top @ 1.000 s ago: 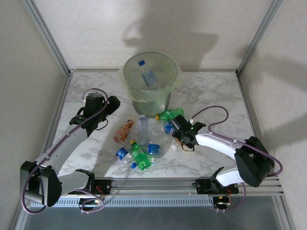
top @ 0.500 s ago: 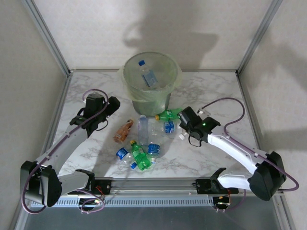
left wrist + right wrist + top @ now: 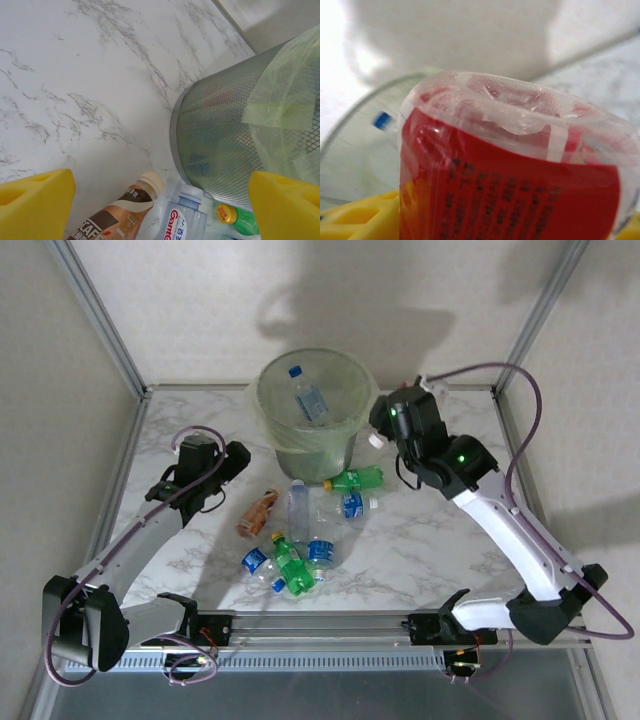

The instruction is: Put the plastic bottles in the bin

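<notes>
The bin (image 3: 268, 430), a round mesh bucket with a pale-green liner, stands at the back centre with a blue-labelled bottle (image 3: 310, 400) inside. My right gripper (image 3: 383, 427) hovers by the bin's right rim, shut on a clear red-labelled bottle (image 3: 510, 185) between its yellow pads (image 3: 360, 215). More plastic bottles lie in front of the bin: a green one (image 3: 356, 479), a clear one (image 3: 298, 508), a brown coffee bottle (image 3: 258, 512) and another green one (image 3: 291, 566). My left gripper (image 3: 236, 460) hangs open left of the pile, above the coffee bottle (image 3: 125, 210) and the clear bottle (image 3: 183, 217).
Aluminium frame posts and pale walls enclose the marble table (image 3: 440, 540). The mesh wall of the bin (image 3: 220, 145) rises close to the right of my left gripper. Blue-labelled bottles (image 3: 320, 552) lie near the front rail.
My right arm has lifted the red-labelled bottle from the pile and carried it back and up to the bin's right rim. The left arm has stayed still.
</notes>
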Controlling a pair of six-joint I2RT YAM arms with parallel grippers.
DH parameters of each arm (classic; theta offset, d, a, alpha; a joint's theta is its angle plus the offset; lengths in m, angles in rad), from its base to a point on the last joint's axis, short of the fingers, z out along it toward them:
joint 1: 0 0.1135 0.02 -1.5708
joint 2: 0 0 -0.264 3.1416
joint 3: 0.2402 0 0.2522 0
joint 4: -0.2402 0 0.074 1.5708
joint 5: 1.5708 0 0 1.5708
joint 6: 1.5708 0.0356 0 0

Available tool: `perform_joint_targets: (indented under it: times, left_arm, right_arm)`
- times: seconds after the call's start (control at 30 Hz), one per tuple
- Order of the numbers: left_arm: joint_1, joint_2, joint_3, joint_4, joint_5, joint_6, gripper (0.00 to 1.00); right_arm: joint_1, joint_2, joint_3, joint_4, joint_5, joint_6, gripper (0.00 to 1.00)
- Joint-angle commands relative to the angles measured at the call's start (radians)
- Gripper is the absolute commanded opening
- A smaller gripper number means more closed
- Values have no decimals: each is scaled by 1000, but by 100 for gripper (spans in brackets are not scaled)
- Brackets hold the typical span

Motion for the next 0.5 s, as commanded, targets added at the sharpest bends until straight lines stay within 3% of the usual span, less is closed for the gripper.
perform_joint_targets:
  times: [0.0, 0.2, 0.47]
  left_arm:
    - [10, -14, 31, -13, 3, -13, 88]
    - [12, -23, 47, -35, -6, -7, 89]
    - [22, -16, 69, -58, -10, 4, 89]
  right_arm:
    - [-6, 96, 136, 92, -29, -220, 66]
    - [-8, 301, 372, 155, -64, -433, 65]
    - [-14, 511, 550, 197, -67, -559, 65]
